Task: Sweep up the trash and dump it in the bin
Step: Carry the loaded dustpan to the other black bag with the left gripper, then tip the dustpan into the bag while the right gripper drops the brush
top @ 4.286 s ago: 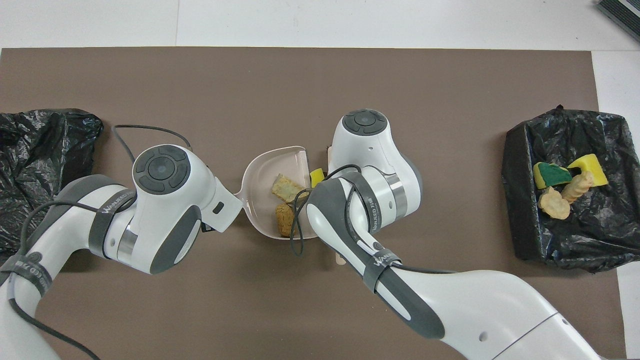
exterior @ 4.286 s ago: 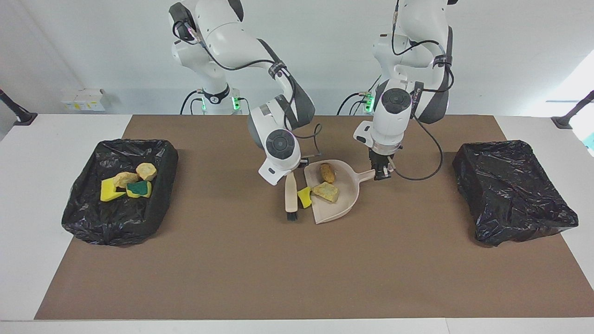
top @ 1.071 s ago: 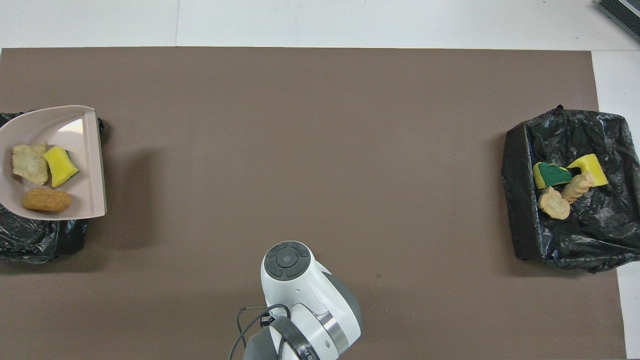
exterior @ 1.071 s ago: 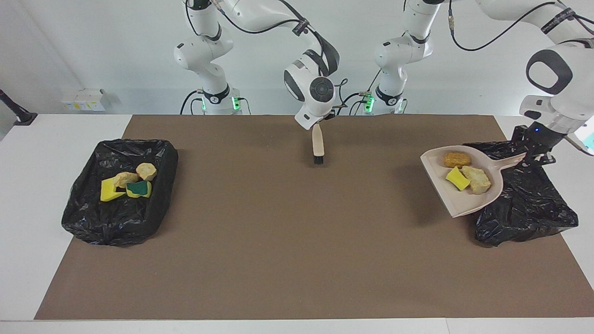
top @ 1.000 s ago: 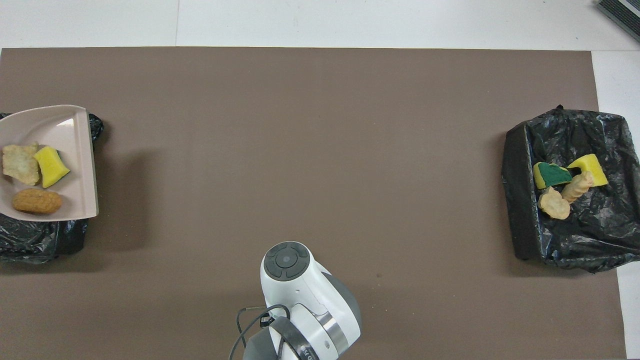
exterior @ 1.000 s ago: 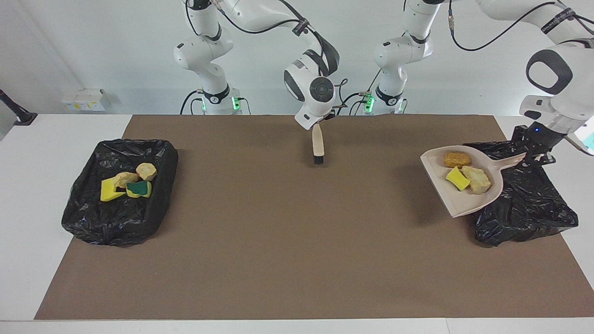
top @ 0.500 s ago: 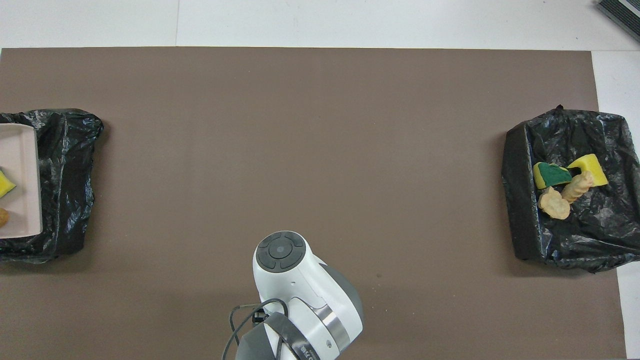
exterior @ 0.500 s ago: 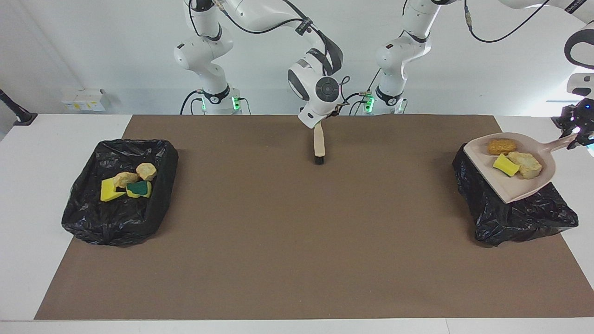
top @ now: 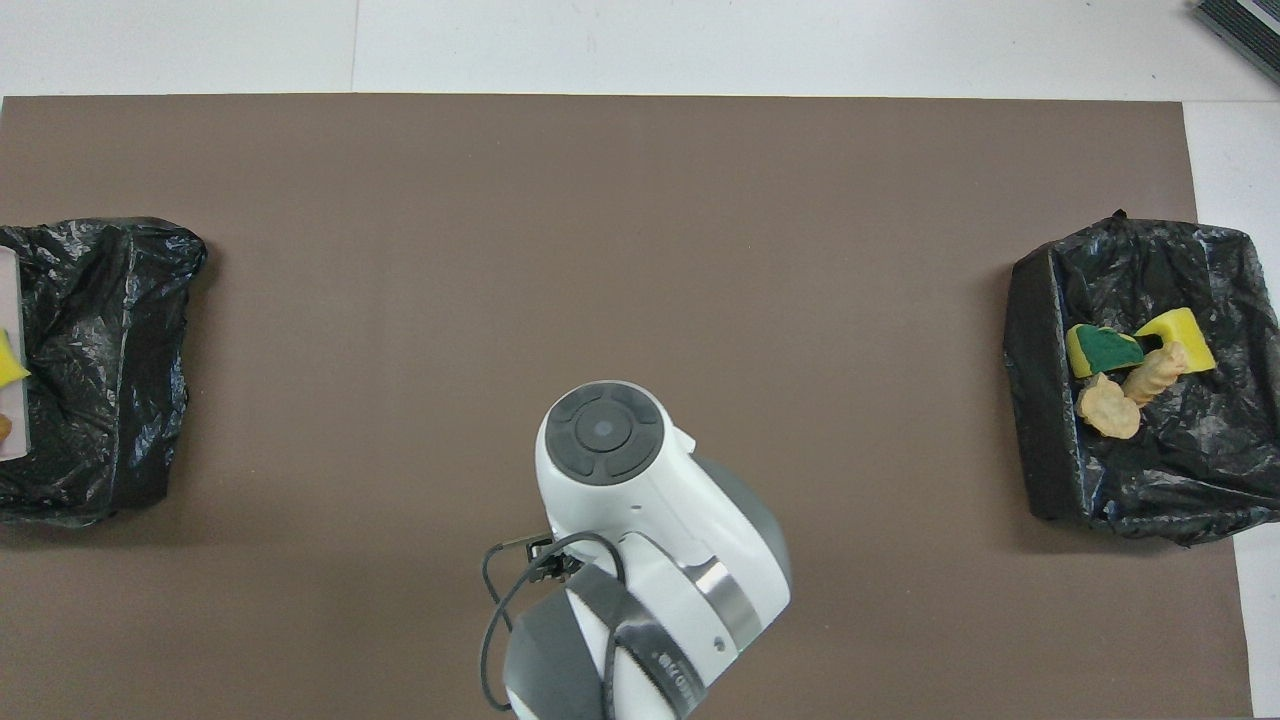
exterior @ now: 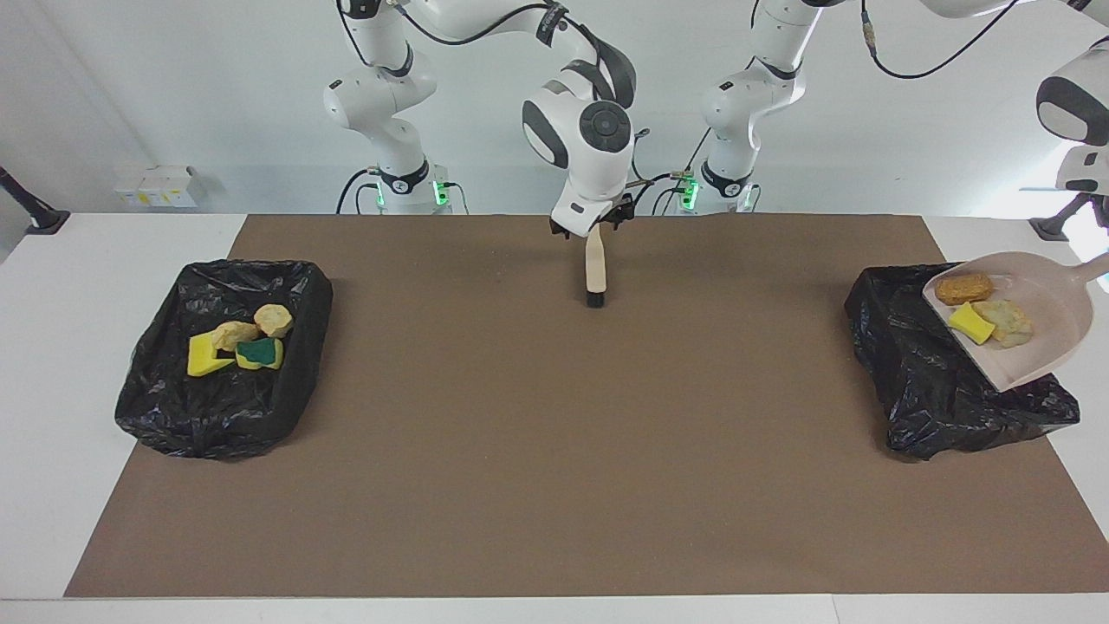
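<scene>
The beige dustpan (exterior: 1044, 351) hangs tilted over the black-lined bin (exterior: 910, 381) at the left arm's end of the table. It carries three bits of trash: an orange-brown chunk (exterior: 963, 288), a yellow sponge bit (exterior: 971, 323) and a pale lump (exterior: 1007, 320). Its handle runs to the view's edge below the left arm's hand (exterior: 1087, 178), so the left gripper is cut off there. In the overhead view only a sliver of the dustpan (top: 8, 290) shows. The right gripper (exterior: 594, 227) is open over the handle end of the brush (exterior: 594, 269). The brush's black bristles point away from the robots.
A second black-lined bin (exterior: 156, 407) at the right arm's end of the table holds several scraps (exterior: 236, 342), also seen in that bin (top: 1040, 420) from overhead. The brown mat (exterior: 554, 451) lies between the bins. The right arm's wrist (top: 600, 430) hides the brush from overhead.
The dustpan has travelled from the middle of the table to over the bin and now tilts more. The right wrist has risen and turned while the brush moved nearer the robots, and the right gripper has opened.
</scene>
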Available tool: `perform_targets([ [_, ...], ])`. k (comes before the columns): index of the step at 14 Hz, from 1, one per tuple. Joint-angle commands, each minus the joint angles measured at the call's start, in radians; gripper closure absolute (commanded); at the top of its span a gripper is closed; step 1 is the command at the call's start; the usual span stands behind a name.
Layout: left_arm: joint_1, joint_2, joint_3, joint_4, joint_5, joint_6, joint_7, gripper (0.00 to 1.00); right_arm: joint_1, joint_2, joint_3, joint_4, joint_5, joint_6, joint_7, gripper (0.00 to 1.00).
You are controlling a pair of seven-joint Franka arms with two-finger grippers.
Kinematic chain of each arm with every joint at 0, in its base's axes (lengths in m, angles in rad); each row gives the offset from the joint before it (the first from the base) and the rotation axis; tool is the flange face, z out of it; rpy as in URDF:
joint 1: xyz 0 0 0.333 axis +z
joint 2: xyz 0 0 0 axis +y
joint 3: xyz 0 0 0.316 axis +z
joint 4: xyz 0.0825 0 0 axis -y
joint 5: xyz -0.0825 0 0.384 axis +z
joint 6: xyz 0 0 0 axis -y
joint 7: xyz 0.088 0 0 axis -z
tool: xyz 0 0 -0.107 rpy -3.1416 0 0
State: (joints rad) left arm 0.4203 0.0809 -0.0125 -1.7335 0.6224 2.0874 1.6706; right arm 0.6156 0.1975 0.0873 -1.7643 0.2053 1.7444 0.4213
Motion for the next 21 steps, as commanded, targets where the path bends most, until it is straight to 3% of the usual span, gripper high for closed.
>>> perform_targets([
  [1,-0.046,-0.043,0.011,-0.046,0.098,0.026,-0.063,1.0,-0.101,-0.049,0.009,0.06,-0.099,-0.112,-0.155,0.0],
  [7,-0.067,-0.056,0.009,-0.018,0.204,-0.009,-0.117,1.0,-0.298,-0.053,0.003,0.222,-0.187,-0.31,-0.407,0.0],
  [9,-0.069,-0.076,0.008,-0.014,0.217,-0.018,-0.115,1.0,-0.39,-0.053,0.005,0.264,-0.199,-0.307,-0.412,0.0],
  [12,-0.069,-0.105,0.003,-0.009,0.22,-0.027,-0.111,1.0,-0.421,-0.052,0.002,0.299,-0.323,-0.293,-0.493,0.0],
  [15,-0.069,-0.119,0.002,0.006,0.204,-0.082,-0.104,1.0,-0.479,-0.052,-0.03,0.321,-0.343,-0.264,-0.582,0.0],
  [21,-0.1,-0.118,-0.003,0.0,-0.108,-0.105,-0.117,1.0,-0.609,-0.066,-0.06,0.322,-0.331,-0.264,-0.576,0.0],
])
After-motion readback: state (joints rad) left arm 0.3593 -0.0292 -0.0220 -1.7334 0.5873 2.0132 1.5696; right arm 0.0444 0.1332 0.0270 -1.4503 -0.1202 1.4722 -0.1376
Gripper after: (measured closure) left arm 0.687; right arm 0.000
